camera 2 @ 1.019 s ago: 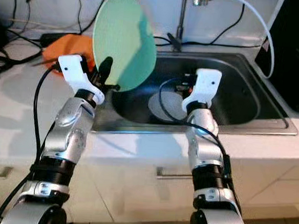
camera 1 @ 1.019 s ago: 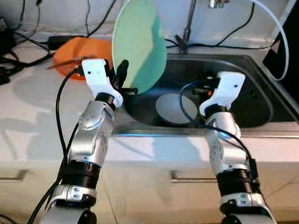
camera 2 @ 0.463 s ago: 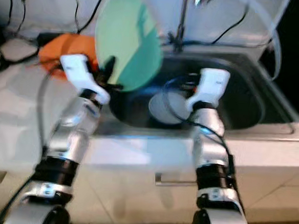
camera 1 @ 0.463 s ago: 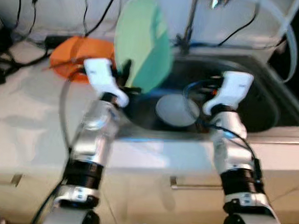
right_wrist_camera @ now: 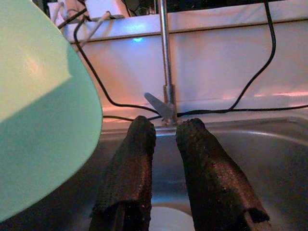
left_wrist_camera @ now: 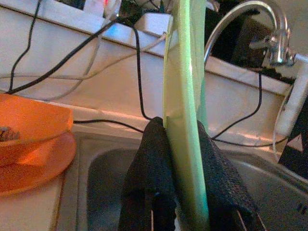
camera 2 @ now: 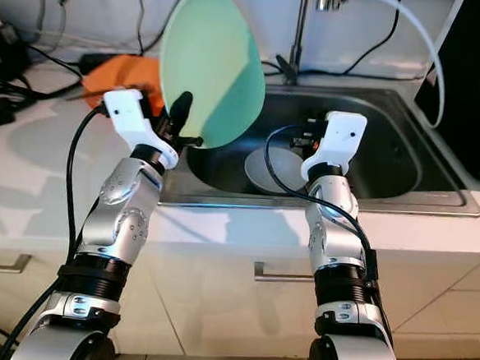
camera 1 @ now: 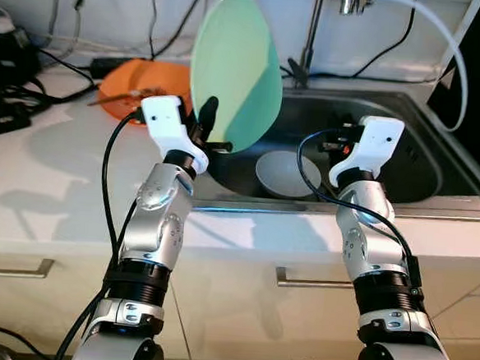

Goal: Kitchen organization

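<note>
One round pale-green plate [camera 1: 235,68] stands on edge above the left rim of the steel sink [camera 1: 438,173], its lower edge pinched by the left gripper [left_wrist_camera: 185,190] fingers. Right gripper [right_wrist_camera: 163,168] hovers over the basin w/ fingers slightly parted, empty. Step looks like carrying the plate out; next prob. lay it flat on the white surface [camera 1: 50,183] near the orange dish [camera 1: 140,82].
</note>
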{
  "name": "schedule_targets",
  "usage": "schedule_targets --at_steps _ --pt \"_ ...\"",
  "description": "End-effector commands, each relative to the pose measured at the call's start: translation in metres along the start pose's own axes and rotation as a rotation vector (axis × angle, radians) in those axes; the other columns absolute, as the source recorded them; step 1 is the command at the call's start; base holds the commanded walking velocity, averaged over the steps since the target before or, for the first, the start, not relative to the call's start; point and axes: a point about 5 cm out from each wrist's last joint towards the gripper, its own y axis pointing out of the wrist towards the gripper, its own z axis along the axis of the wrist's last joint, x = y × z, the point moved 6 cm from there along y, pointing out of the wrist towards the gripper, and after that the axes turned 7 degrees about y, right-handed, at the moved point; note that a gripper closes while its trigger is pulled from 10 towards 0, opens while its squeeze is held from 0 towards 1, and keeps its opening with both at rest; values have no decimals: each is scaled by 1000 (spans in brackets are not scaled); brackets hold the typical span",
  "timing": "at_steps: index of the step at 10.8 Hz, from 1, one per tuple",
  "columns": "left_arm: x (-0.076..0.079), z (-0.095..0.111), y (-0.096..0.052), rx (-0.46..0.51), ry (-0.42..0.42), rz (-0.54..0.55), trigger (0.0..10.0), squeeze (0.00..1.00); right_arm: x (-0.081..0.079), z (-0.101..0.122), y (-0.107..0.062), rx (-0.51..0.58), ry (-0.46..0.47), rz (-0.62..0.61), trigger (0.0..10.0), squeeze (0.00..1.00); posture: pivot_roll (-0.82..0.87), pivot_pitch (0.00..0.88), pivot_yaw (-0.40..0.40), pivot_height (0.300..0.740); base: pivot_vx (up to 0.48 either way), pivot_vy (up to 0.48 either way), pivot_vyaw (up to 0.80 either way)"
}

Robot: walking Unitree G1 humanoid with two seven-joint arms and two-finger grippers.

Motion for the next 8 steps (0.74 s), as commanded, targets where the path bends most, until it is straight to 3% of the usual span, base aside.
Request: schedule_targets --at_steps 1,3,6,8 --pt "0 12 2 44 -23 -11 10000 0 3 0 3 -14 21 -10 10000 0 77 0 39 740 0 0 0" --pt "-4 11 0 37 -29 -7 10000 0 8 -3 2 -27 44 -26 10000 0 79 0 38 740 0 0 0" --pt "3 7 0 28 -41 -29 10000 0 5 -5 2 -35 55 -18 10000 0 75 0 43 740 0 0 0" --pt "4 6 0 27 -99 -38 10000 0 5 -6 2 -47 98 -21 10000 0 77 0 40 740 0 0 0"
